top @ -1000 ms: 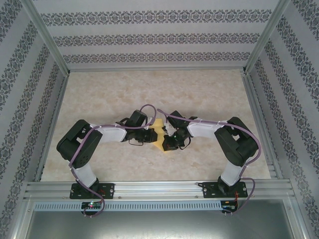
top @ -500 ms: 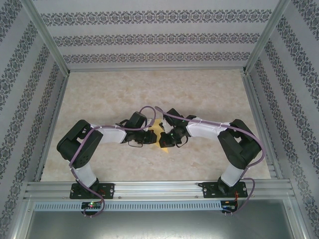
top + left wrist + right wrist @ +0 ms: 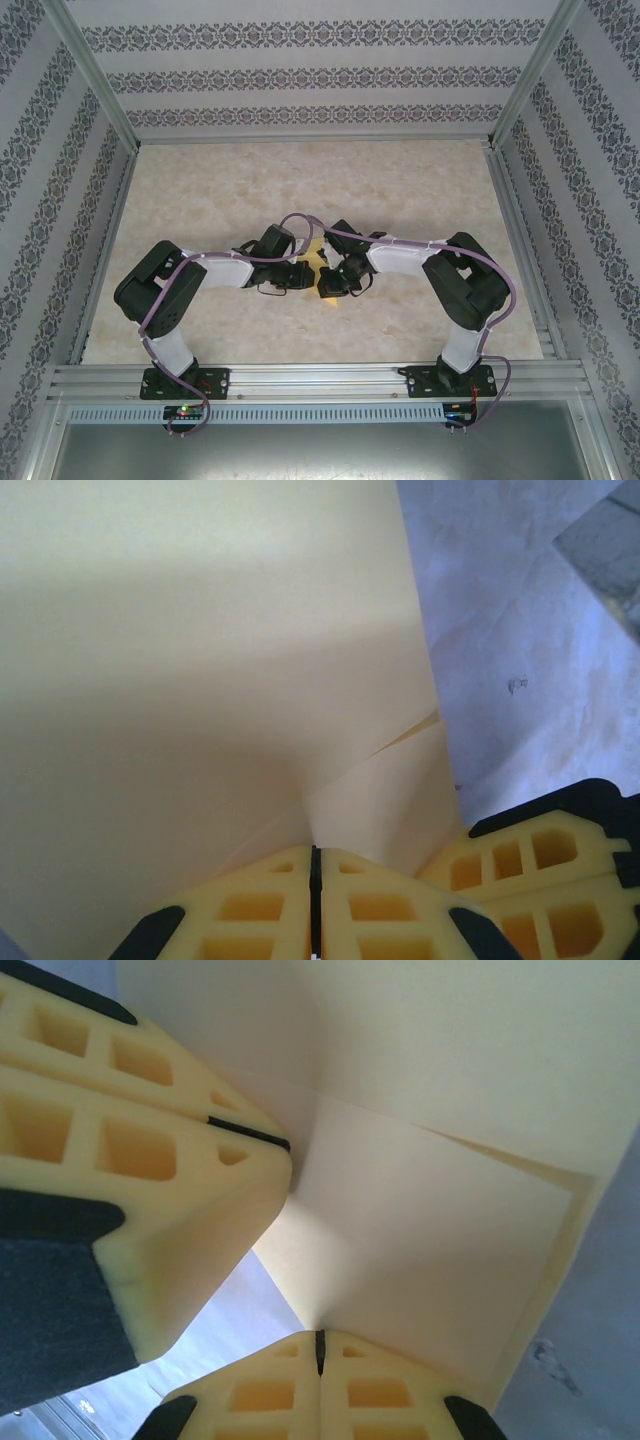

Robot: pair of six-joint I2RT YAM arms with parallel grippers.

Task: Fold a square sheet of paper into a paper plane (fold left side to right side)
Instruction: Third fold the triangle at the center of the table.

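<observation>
So we've got the left gripper (image 3: 313,865) and right gripper (image 3: 320,1350) both shut and pressing down on the creased yellow square sheet of paper (image 3: 200,680), which lies around the middle of the table (image 3: 300,180).

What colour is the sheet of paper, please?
Plain pale yellow paper, clearest in the left wrist view.

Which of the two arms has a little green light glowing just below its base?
The left arm: a green light glows on the rail just below it. Under the right arm, the small board shows no green.
</observation>
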